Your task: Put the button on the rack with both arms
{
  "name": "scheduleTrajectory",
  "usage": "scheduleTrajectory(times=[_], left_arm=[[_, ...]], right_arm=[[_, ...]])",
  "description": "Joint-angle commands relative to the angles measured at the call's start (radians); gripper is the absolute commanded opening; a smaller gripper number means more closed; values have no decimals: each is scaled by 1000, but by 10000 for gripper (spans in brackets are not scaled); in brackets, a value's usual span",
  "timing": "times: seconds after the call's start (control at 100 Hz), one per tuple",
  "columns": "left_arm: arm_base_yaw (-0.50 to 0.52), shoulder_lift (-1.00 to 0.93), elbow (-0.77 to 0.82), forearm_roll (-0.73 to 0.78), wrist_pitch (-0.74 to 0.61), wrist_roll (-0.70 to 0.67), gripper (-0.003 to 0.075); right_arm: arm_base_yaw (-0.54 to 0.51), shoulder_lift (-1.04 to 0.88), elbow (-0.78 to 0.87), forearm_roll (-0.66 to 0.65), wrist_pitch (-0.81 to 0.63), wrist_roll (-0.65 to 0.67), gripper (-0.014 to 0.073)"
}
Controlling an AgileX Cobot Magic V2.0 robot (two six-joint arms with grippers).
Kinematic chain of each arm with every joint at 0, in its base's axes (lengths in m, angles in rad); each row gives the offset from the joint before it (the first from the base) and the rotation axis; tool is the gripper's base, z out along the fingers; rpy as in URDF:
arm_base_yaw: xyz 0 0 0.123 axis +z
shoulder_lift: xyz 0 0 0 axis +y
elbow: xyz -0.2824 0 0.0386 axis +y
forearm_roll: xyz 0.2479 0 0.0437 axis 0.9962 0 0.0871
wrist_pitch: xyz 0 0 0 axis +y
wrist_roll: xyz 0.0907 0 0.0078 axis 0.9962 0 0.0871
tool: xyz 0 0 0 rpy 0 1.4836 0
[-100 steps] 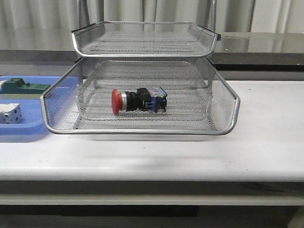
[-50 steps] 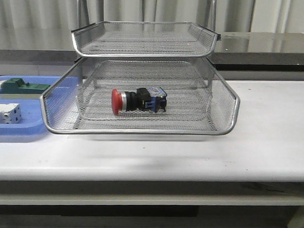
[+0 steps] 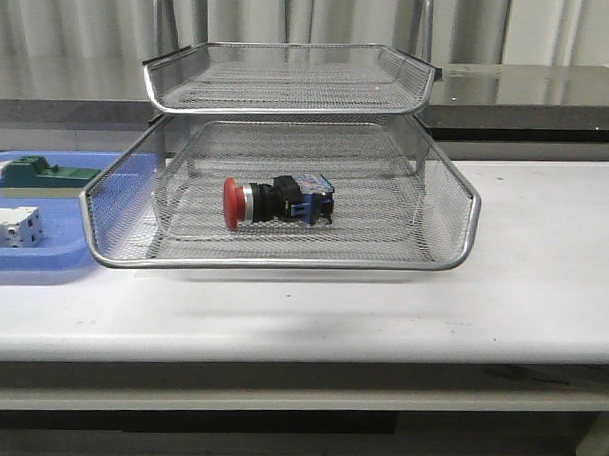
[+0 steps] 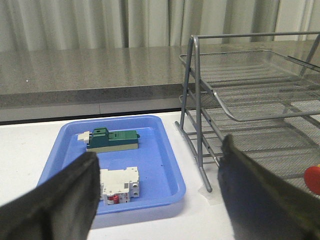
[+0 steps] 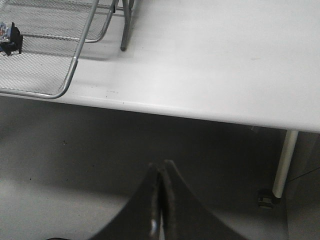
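Left gripper (image 4: 157, 195): jaws wide apart, holding nothing, hovering near blue tray (image 4: 170, 165) at bench's left end. Right gripper (image 5: 161, 200): jaws pressed together, empty, off bench's front edge, above floor. Button (image 3: 275, 202) lies on its side in pulled-out lower tray of rack (image 3: 283, 257), red head toward left, near tray's front rim.
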Motion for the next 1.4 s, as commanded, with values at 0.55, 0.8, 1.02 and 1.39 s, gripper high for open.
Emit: scheduleTrajectory(times=[0.55, 0.8, 1.02, 1.39], left_arm=[[2, 8, -28, -14, -86, -8, 4], [2, 8, -28, -14, -86, -8, 4], [2, 8, -28, -14, -86, -8, 4], [2, 8, -28, -14, -86, -8, 4]], right_arm=[[-9, 4, -30, 4, -60, -1, -68], [-9, 4, -30, 62, -80, -1, -68], [-9, 67, -30, 240, -111, -33, -67], [9, 314, -30, 490, -125, -246, -64]])
